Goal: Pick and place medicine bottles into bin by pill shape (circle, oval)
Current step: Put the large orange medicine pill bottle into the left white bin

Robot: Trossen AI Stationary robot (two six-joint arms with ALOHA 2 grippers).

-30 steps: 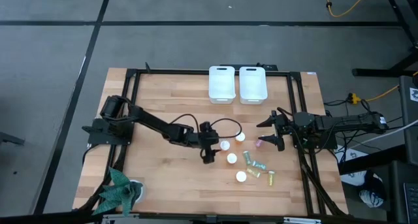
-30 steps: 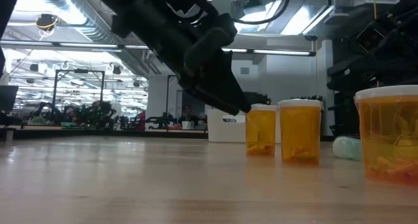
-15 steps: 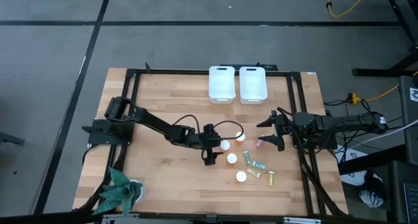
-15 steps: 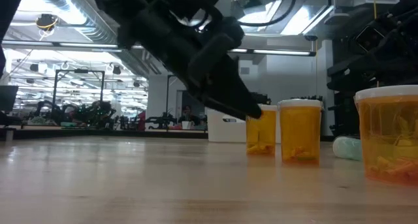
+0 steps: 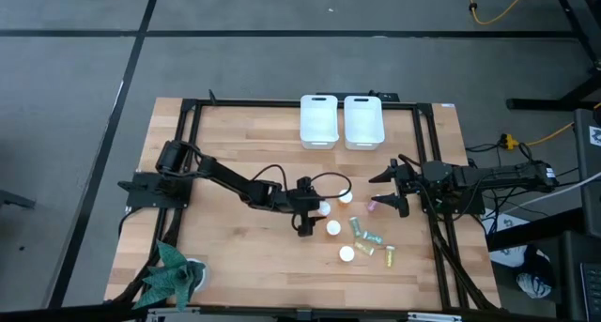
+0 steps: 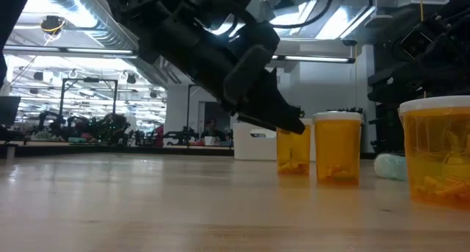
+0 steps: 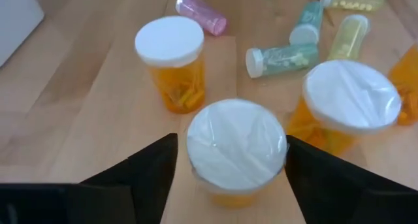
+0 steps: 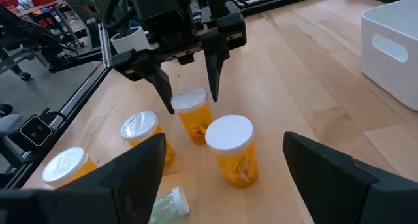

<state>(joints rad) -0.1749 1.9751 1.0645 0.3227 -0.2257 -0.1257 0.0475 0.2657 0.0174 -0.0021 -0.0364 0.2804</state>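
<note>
Left gripper (image 7: 230,160) jaws open, straddling an orange bottle (image 7: 236,151) mid-counter, not yet clamped. Risk: neighbouring bottle (image 7: 349,101) at its 2 o'clock sits close, so a finger may knock it over. Right gripper (image 5: 388,192) jaws open, idle at 3 o'clock.

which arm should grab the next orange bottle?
Left. Its hand is open, fingers either side of an upright orange bottle, seemingly ready to close. The right hand waits open near the table's right edge beside a small pink bottle, apart from the orange bottles.
</note>
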